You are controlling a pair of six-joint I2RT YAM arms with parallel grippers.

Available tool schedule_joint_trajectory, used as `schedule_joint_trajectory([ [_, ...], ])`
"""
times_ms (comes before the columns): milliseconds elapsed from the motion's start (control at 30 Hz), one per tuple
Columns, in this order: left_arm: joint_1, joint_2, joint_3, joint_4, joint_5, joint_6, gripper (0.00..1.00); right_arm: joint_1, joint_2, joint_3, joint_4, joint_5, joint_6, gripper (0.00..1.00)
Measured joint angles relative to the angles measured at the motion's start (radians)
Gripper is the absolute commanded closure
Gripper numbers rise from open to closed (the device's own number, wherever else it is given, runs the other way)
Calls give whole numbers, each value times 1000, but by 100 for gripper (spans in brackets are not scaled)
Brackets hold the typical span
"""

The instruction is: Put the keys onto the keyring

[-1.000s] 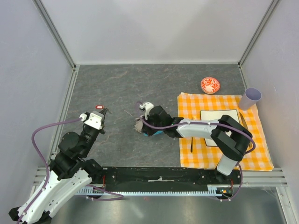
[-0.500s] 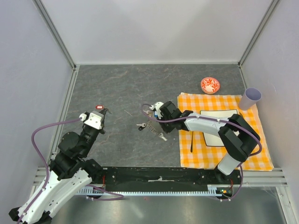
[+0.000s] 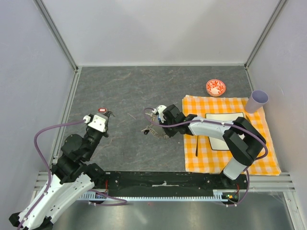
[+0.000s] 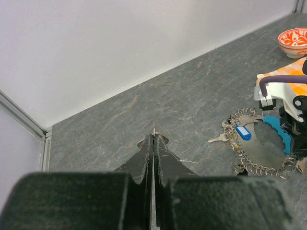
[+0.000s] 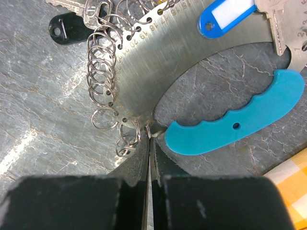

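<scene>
Metal keyring (image 5: 158, 62) flat; cyan strap (image 5: 235, 127) diagonal.

Open grey bench (image 3: 120, 91) spreads behind and to the left of the keyring (image 3: 154, 132). An approach from the left pincer (image 4: 153, 143) crosses bare surface, with only a small red thing (image 3: 102, 110) just beside that pincer. From the right the way is barred: the right pincer (image 5: 149, 143) is closed on the keyring's rim, and its arm (image 3: 206, 128) lies over the checked cloth (image 3: 259, 158). Keys (image 5: 225, 14) fringe the ring. The bowl (image 3: 216, 87) and cup (image 3: 259, 100) stand well apart, at the far right.
</scene>
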Motion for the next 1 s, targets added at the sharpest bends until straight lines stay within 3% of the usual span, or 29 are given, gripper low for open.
schedule_joint_trajectory([
  [233, 0, 3, 0, 0, 12, 0, 98, 0, -42, -21, 6, 50, 18, 86],
  [500, 5, 6, 0, 0, 16, 0, 98, -5, -182, -46, 40, 115, 53, 85],
  [1000, 5, 6, 0, 0, 19, -1, 98, -5, -122, -137, 110, 29, 101, 86],
])
